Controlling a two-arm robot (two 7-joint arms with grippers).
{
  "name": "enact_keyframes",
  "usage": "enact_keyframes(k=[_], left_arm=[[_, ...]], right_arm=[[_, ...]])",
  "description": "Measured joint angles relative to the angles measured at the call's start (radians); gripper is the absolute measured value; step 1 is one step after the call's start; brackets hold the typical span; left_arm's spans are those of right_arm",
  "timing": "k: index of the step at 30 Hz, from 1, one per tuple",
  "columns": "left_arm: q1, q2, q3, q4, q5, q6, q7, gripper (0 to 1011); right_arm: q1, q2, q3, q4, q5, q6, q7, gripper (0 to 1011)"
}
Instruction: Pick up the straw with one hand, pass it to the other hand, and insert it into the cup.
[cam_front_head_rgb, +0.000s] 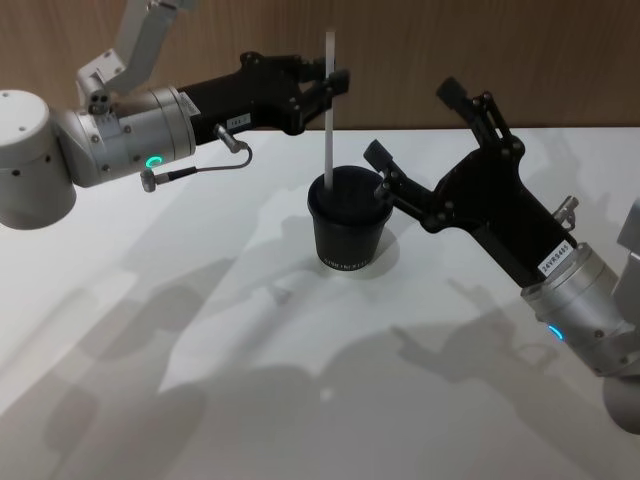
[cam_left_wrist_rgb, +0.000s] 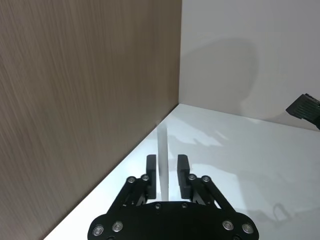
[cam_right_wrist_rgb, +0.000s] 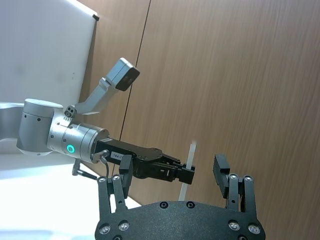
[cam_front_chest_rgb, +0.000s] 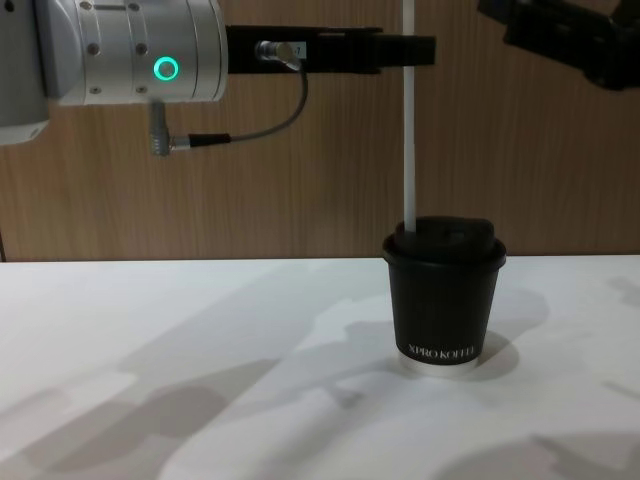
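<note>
The white straw stands upright, its lower end in the domed lid of the black cup at mid-table. My left gripper, long and black with a silver green-ringed wrist, is opening around the straw's upper part, well above the lid. The chest view shows the straw running straight down from that gripper to the cup. In the left wrist view the straw sits between the fingers. My right gripper hangs open and holds nothing, just right of the cup and above it.
A wood-panel wall runs along the far edge of the white table. The left arm's grey cable loops below its wrist. Bare tabletop lies in front of the cup and to its left.
</note>
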Motion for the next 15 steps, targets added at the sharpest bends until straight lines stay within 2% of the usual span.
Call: enact_keyframes(k=[1, 5, 7, 9, 11, 12, 15], left_arm=[[0.0, 0.0, 0.0, 0.0, 0.0, 0.0, 0.0, 273], [-0.001, 0.0, 0.001, 0.001, 0.001, 0.001, -0.001, 366], [-0.001, 0.001, 0.002, 0.002, 0.002, 0.001, -0.001, 472], [-0.001, 0.001, 0.002, 0.002, 0.002, 0.001, -0.001, 495], [-0.002, 0.001, 0.002, 0.002, 0.002, 0.001, -0.001, 555], [-0.002, 0.001, 0.002, 0.002, 0.002, 0.001, -0.001, 618], [-0.002, 0.0, 0.002, 0.003, 0.002, 0.001, -0.002, 680]], right_arm=[[0.0, 0.0, 0.0, 0.0, 0.0, 0.0, 0.0, 1001], [0.0, 0.0, 0.0, 0.0, 0.0, 0.0, 0.0, 1001], [0.0, 0.0, 0.0, 0.0, 0.0, 0.0, 0.0, 1001], [0.0, 0.0, 0.0, 0.0, 0.0, 0.0, 0.0, 1001], [0.0, 0.0, 0.0, 0.0, 0.0, 0.0, 0.0, 1001], [0.0, 0.0, 0.0, 0.0, 0.0, 0.0, 0.0, 1001], [0.0, 0.0, 0.0, 0.0, 0.0, 0.0, 0.0, 1001]])
